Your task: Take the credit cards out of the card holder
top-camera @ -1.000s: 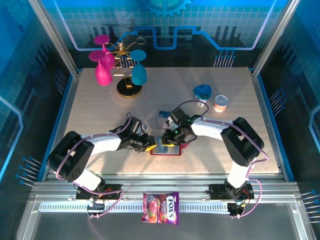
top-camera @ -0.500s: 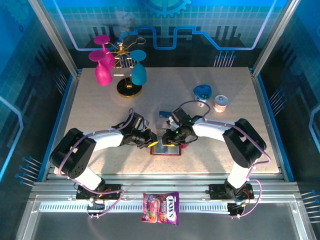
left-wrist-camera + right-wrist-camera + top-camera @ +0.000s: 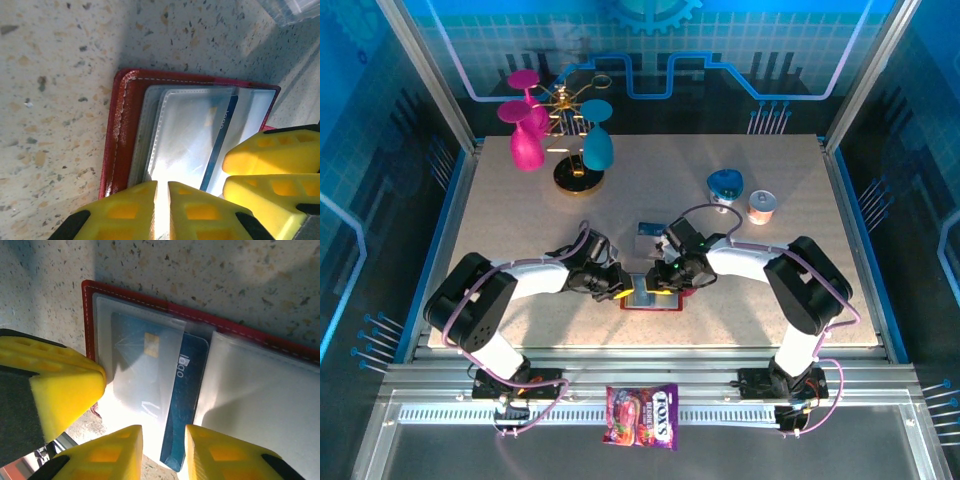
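Left pincer (image 3: 161,187): fingers pressed nearly together on a thin pale pocket edge of the card holder (image 3: 122,125). Right pincer (image 3: 163,434): fingers slightly apart, with the end of the blue card (image 3: 187,390) lying between them; grip cannot be told. Card holder: red, open and flat on the bench (image 3: 50,75), directly ahead of both pincers. Blue card: partly out of its clear pocket.

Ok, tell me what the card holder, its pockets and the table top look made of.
Card holder: red leather or imitation, slight sheen, pale stitching along the edge. Pockets: clear soft plastic, glossy; the blue card shows through. Table top: stone-like or composite, matte, beige with dark speckles.
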You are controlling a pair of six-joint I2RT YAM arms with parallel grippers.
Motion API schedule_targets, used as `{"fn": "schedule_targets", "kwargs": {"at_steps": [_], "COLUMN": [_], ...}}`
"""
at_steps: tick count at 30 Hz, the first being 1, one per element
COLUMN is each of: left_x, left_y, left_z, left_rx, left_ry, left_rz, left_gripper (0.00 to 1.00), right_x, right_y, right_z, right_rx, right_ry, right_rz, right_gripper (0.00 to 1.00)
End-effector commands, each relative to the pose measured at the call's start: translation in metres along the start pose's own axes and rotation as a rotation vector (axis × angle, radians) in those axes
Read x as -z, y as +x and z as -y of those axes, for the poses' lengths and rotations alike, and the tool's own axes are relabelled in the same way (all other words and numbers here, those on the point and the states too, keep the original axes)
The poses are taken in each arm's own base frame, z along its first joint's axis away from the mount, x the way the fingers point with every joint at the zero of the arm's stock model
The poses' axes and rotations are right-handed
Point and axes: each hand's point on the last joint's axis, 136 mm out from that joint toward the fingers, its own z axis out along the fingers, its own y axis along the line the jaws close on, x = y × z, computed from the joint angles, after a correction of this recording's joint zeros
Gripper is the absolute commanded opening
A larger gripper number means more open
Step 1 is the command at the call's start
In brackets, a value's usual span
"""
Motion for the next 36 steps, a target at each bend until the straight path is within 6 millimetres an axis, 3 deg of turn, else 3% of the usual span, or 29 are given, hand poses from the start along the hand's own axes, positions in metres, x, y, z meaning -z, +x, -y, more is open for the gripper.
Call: {"fn": "schedule_targets", "kwargs": {"at_steps": [1, 14, 22, 23, 36], "left_x": [-0.003, -0.007, -0.008, -0.008, -0.008], "left_y": [0.001, 0.004, 0.006, 0.007, 0.006], "left_z": [-0.007, -0.019, -0.025, -0.025, -0.026], "left_rx": [-0.003, 0.015, 0.021, 0.021, 0.020], "left_ry": [-0.026, -0.059, -0.082, -0.083, -0.094], "left_rz": [-0.010, -0.026, -0.034, -0.036, -0.041], "left_gripper": [0.14, 0.09, 0.08, 0.09, 0.08], "right_x": [-0.006, -0.014, -0.004, -0.006, 0.002], "right_y": [0.004, 0.007, -0.003, 0.003, -0.003], "right_z": [0.009, 0.012, -0.002, 0.004, -0.003], "right_rx": [-0.032, -0.057, -0.063, -0.076, -0.093], "right_ry": [-0.001, -0.029, -0.113, -0.109, -0.198], "right_rz": [-0.022, -0.036, 0.006, -0.006, 0.024], "right_gripper": [0.30, 0.29, 0.27, 0.27, 0.20]}}
